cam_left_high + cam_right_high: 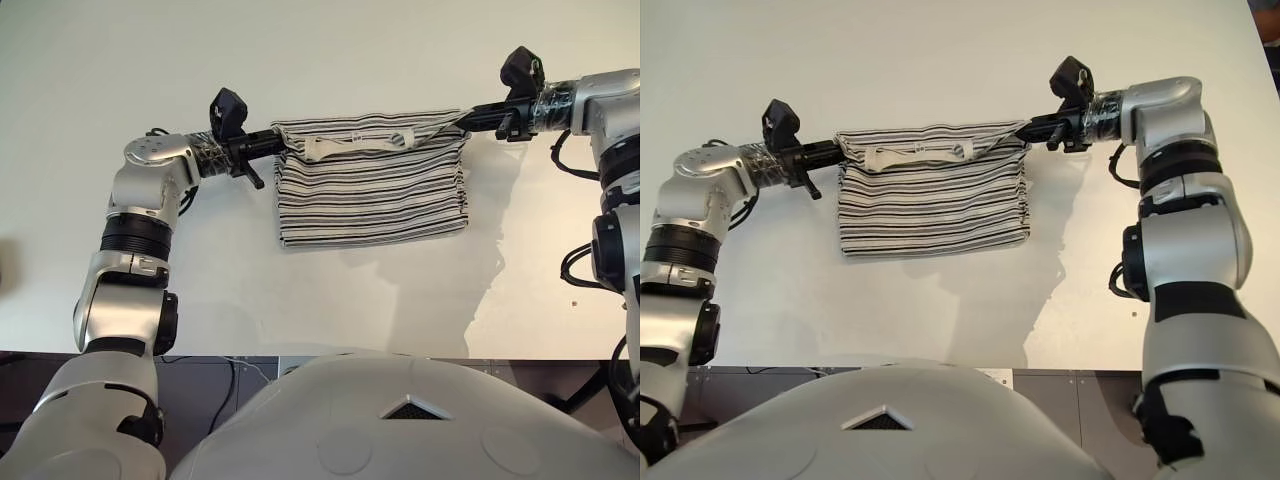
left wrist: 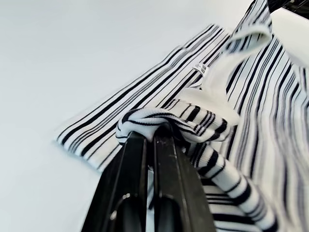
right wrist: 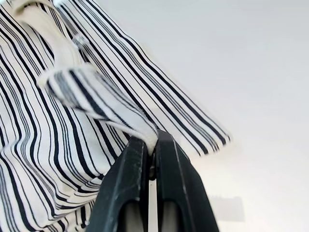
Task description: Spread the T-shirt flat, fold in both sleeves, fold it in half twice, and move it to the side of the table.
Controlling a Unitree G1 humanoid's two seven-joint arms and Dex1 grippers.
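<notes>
The black-and-white striped T-shirt point(image 1: 372, 190) lies folded into a rectangle on the white table point(image 1: 300, 60), its white collar band along the far edge. My left gripper point(image 1: 284, 143) is shut on the shirt's far left corner, and the wrist view shows striped cloth point(image 2: 169, 121) pinched at the black fingertips. My right gripper point(image 1: 462, 121) is shut on the far right corner, with a strip of cloth point(image 3: 101, 99) caught between its fingers point(image 3: 129, 159). The far edge is lifted and stretched between the two grippers while the near part rests on the table.
Bare white table surrounds the shirt on every side. The table's front edge point(image 1: 250, 356) runs just above my torso. Cables hang beside the right arm point(image 1: 575, 265).
</notes>
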